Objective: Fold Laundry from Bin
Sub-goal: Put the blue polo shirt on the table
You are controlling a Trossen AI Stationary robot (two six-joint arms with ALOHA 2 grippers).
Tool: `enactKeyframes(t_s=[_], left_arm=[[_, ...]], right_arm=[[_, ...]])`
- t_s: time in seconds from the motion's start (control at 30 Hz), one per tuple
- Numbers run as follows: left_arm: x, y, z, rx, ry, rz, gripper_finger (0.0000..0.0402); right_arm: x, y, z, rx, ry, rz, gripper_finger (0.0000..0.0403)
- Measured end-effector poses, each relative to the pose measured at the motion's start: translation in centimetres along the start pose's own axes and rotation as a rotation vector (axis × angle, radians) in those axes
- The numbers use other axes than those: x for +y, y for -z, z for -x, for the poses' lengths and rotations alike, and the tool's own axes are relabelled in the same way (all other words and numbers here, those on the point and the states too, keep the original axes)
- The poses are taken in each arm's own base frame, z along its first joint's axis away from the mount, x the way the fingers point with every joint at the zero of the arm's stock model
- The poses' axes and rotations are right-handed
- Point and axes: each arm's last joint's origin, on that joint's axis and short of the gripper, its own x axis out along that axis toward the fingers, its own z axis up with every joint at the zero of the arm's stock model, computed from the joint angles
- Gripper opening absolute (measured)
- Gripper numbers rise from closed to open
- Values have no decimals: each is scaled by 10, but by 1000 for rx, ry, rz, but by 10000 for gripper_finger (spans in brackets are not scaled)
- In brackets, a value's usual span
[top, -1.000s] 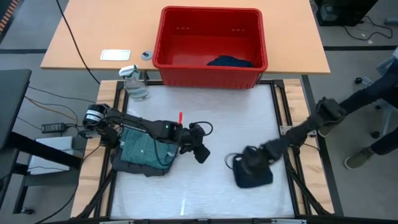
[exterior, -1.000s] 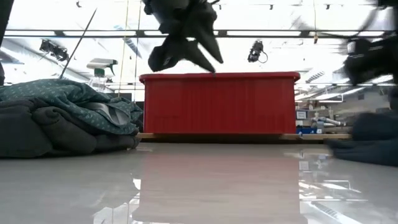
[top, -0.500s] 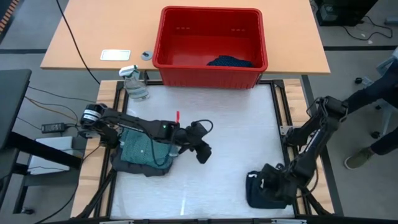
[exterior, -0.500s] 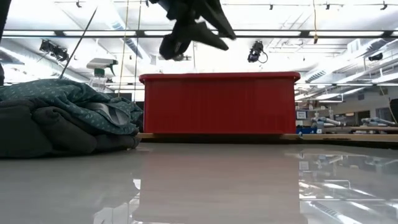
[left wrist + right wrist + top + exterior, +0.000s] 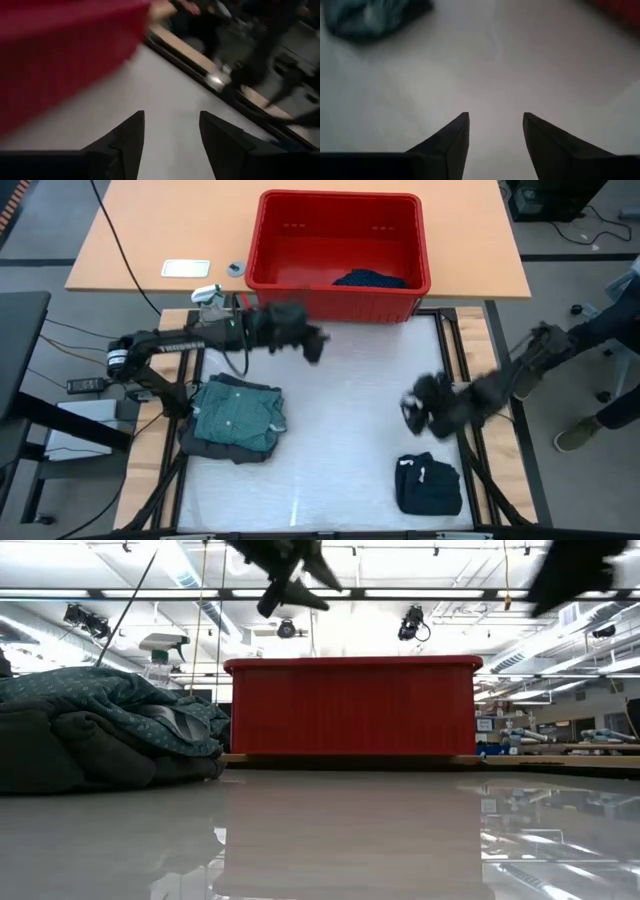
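The red bin [image 5: 338, 252] stands on the far table; a navy dotted garment [image 5: 370, 279] lies in its right part. A folded teal-green dotted T-shirt [image 5: 238, 412] lies on a dark grey piece [image 5: 205, 442] at the table's left. A folded navy piece [image 5: 428, 484] lies at the near right. My left gripper [image 5: 314, 345] is open and empty, just in front of the bin's near wall [image 5: 55, 55]. My right gripper [image 5: 415, 408] is open and empty above the table's right half [image 5: 490, 75].
A spray bottle [image 5: 216, 312] stands at the table's far left corner. A white card [image 5: 185, 268] and a small round thing [image 5: 235, 268] lie on the far table left of the bin. A person's leg [image 5: 610, 330] shows beyond the table's right edge.
My left gripper has gone from beside the teal T-shirt toward the far edge, up to the bin. My right gripper slid the folded navy piece toward the near right corner, let go of it there, then rose and went toward the far edge. The teal T-shirt stays put.
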Motion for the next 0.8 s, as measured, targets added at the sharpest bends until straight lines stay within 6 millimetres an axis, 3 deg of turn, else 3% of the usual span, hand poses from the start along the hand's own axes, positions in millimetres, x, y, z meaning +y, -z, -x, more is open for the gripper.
enactKeyframes(t_s=[0.23, 0.4, 0.6, 0.8], left_arm=[[85, -47, 3, -144, -77, -75, 186], [138, -70, 16, -250, -161, -48, 183], [176, -82, 32, -296, -190, -99, 183], [195, -84, 34, -282, -173, -131, 183]], right_arm=[[-54, -97, -18, -328, 5, -94, 181], [-113, -157, -38, -536, -13, -231, 170], [-169, -188, -77, -591, -58, -345, 163], [-192, -207, -101, -593, -26, -378, 162]])
